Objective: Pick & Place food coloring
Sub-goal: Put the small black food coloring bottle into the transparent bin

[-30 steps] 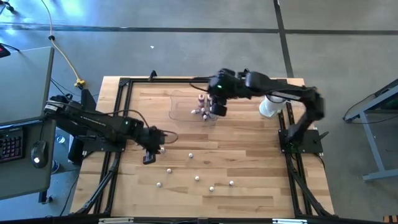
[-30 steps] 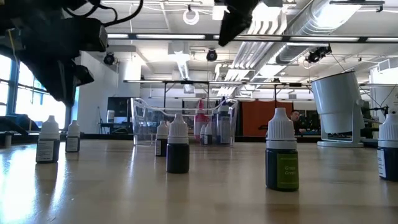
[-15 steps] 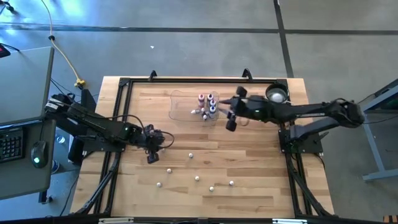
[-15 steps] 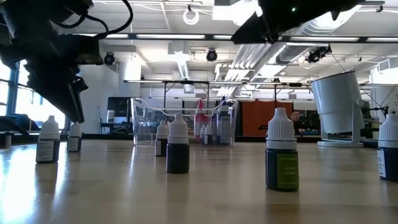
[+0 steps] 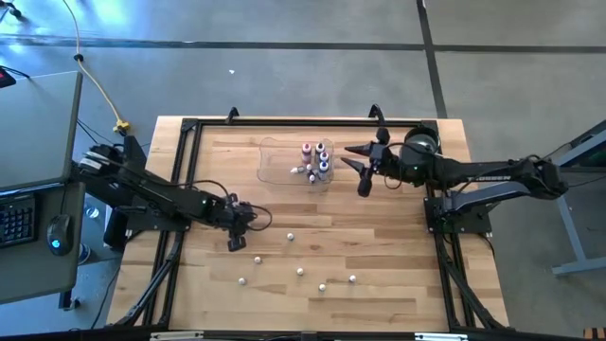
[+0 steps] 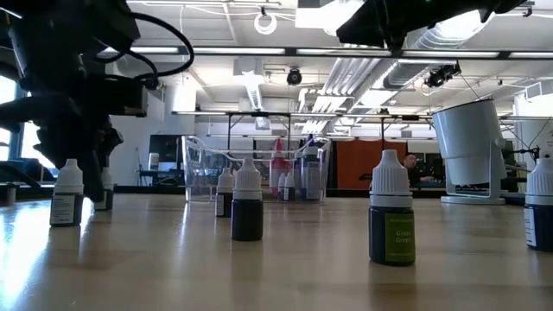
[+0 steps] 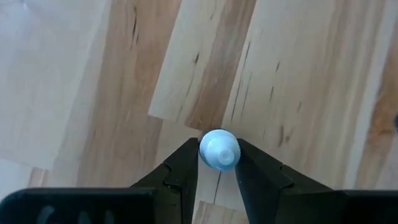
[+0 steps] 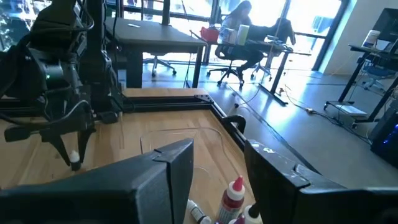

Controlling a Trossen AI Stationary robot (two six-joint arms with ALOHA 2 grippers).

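Observation:
Several food coloring bottles with white caps stand loose on the near half of the wooden table. More of them sit in the clear tray at the far middle. My left gripper points steeply down over one standing bottle at the table's left. It is open, with a finger close on each side of the cap. My right gripper is open and holds nothing. It hangs level above the table just right of the tray, pointing toward the left edge. My left gripper comes from above, and its two fingers flank the white cap of the bottle at their free ends. The bottle stands upright on the table. Whether the fingers touch the cap I cannot tell.
A white cup stands at the table's far right, under my right arm. A black frame runs along the table's edges. Bare wood lies between the tray and the loose bottles. Another bottle stands just beside the left gripper.
My left gripper has gone down over the standing bottle and tipped steeper; the bottle has stayed in place. My right gripper has drawn back from above the tray toward the table's right edge, risen a little, and tipped from pointing down to level.

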